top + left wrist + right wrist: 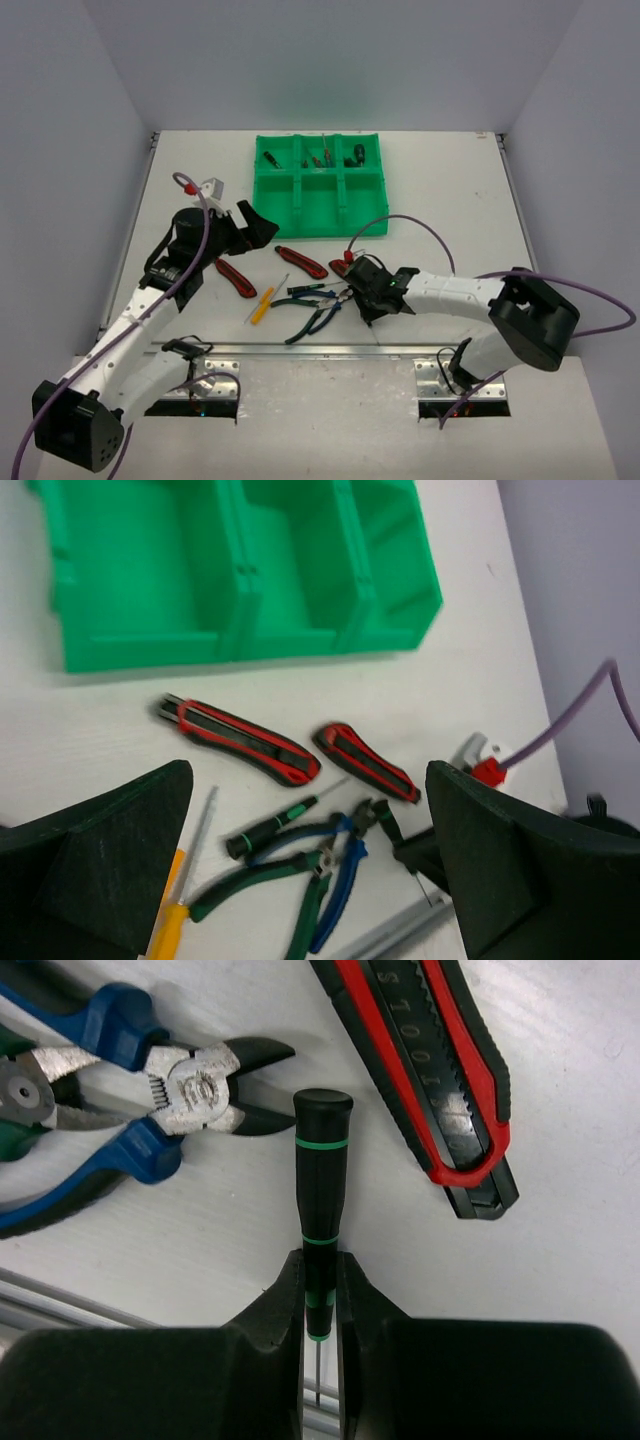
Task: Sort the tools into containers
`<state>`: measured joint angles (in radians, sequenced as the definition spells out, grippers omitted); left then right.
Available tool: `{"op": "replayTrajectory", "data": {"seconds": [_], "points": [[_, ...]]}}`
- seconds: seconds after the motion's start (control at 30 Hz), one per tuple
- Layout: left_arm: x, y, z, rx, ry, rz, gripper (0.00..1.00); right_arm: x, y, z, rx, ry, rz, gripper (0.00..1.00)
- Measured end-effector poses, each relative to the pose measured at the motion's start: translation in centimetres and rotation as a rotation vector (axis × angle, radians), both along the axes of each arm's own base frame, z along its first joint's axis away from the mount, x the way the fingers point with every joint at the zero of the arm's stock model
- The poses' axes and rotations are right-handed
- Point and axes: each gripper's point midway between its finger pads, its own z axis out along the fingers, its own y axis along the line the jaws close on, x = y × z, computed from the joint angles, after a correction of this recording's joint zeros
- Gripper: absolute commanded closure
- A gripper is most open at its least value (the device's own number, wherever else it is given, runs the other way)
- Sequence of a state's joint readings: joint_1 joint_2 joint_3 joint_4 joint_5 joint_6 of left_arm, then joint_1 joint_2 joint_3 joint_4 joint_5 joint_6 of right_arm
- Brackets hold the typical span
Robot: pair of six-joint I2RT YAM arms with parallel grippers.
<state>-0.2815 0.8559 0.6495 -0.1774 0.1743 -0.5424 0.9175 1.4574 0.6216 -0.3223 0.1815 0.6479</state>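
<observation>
My right gripper (320, 1272) is shut on the lower handle of a green-black precision screwdriver (322, 1175), low over the table beside blue-handled cutters (150, 1090) and a red-and-black utility knife (430, 1070). In the top view this gripper (358, 291) is right of the tool pile. My left gripper (252, 226) is open and empty, hovering above the pile, in front of the green tray (320, 222). Its wrist view shows two knives (240, 740) (365, 763), another green-black screwdriver (270, 825), green-handled pliers (255, 878) and a yellow-handled screwdriver (170, 920). Small tools lie in the tray's back compartments (320, 157).
A third red-and-black knife (234, 277) lies left of the pile, beside my left arm. A metal rail (330, 348) runs along the table's near edge. White walls close in the table on the left, back and right.
</observation>
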Motion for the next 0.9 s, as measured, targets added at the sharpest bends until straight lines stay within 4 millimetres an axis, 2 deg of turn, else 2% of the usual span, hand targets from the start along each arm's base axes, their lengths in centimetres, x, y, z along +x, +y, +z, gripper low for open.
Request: {"op": "replayTrajectory", "data": {"seconds": [0.07, 0.17, 0.23, 0.37, 0.4, 0.5, 0.6, 0.67, 0.73, 0.8, 0.9], "points": [[-1.0, -2.2, -1.6, -0.059, 0.031, -0.105, 0.0, -0.2, -0.2, 0.6, 0.003, -0.003, 0.004, 1.0], [-3.0, -6.0, -2.9, -0.164, 0.058, -0.277, 0.0, 0.1, 0.3, 3.6, 0.076, -0.063, 0.025, 1.0], [-4.6, -8.5, -2.9, -0.226, 0.061, -0.39, 0.0, 0.7, 1.4, 6.4, 0.166, -0.128, 0.048, 1.0], [-6.8, -12.6, -1.4, -0.321, 0.028, -0.564, 0.09, 1.6, 3.8, 11.7, 0.357, -0.262, 0.111, 1.0], [-7.3, -13.5, -1.1, -0.341, 0.02, -0.597, 0.19, 1.6, 4.3, 13.0, 0.404, -0.291, 0.131, 1.0], [-8.2, -15.5, -0.9, -0.378, 0.025, -0.661, 0.25, 1.5, 5.5, 15.8, 0.524, -0.359, 0.185, 1.0], [-8.6, -16.8, -1.2, -0.392, 0.045, -0.69, 0.4, 1.2, 6.3, 17.5, 0.595, -0.397, 0.225, 1.0], [-8.6, -17.4, -1.0, -0.401, 0.051, -0.701, 0.57, 1.1, 6.5, 18.2, 0.619, -0.413, 0.244, 1.0], [-8.3, -18.0, -0.4, -0.409, 0.041, -0.706, 0.83, 1.0, 6.6, 18.4, 0.631, -0.415, 0.255, 1.0], [-8.0, -18.6, 0.0, -0.411, 0.028, -0.713, 0.99, 0.8, 6.8, 18.6, 0.645, -0.416, 0.27, 1.0], [-7.7, -19.0, 0.4, -0.412, 0.016, -0.709, 1.0, 0.9, 6.9, 18.7, 0.649, -0.422, 0.275, 1.0]]}}
